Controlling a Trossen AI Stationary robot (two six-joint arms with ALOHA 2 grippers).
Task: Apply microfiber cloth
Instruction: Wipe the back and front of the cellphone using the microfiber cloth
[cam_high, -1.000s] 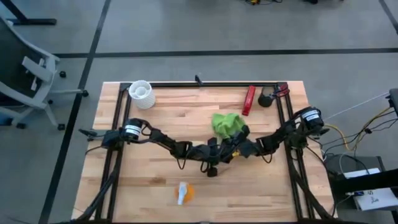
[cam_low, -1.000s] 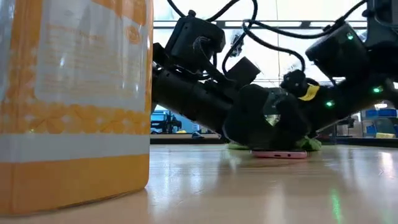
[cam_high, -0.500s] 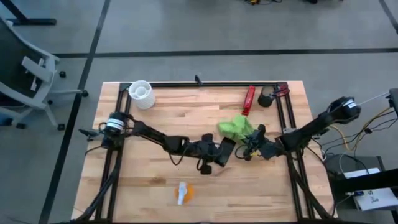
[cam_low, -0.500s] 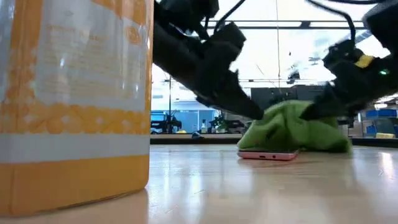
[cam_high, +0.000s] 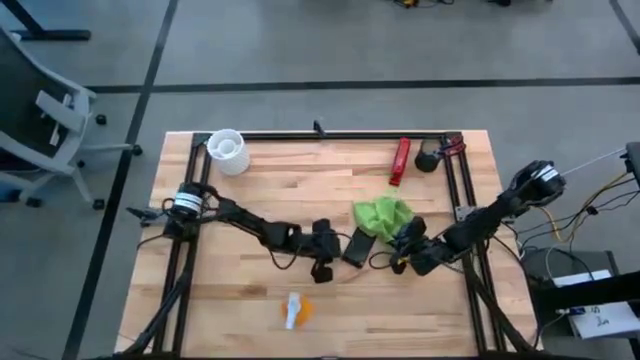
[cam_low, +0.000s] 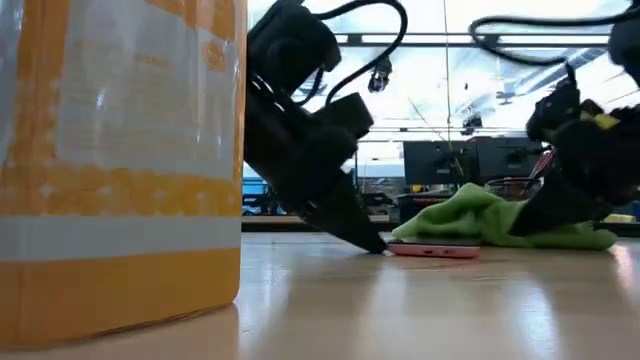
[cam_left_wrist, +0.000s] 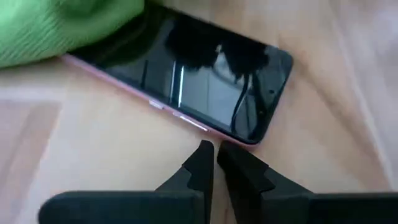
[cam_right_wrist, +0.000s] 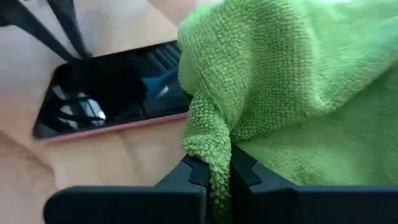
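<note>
The right gripper (cam_right_wrist: 209, 171) pinches the microfiber cloth (cam_high: 380, 214) draped over the phone (cam_left_wrist: 186, 81), while the left gripper (cam_left_wrist: 216, 158), fingers together, touches the phone's edge.

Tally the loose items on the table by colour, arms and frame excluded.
Green: 1, the microfiber cloth
Pink: 1, the phone
Black: 1, a dark object at the far edge
Red: 1, a long tool
White: 1, a cup
Orange-and-white: 1, the spray bottle
Total: 6
</note>
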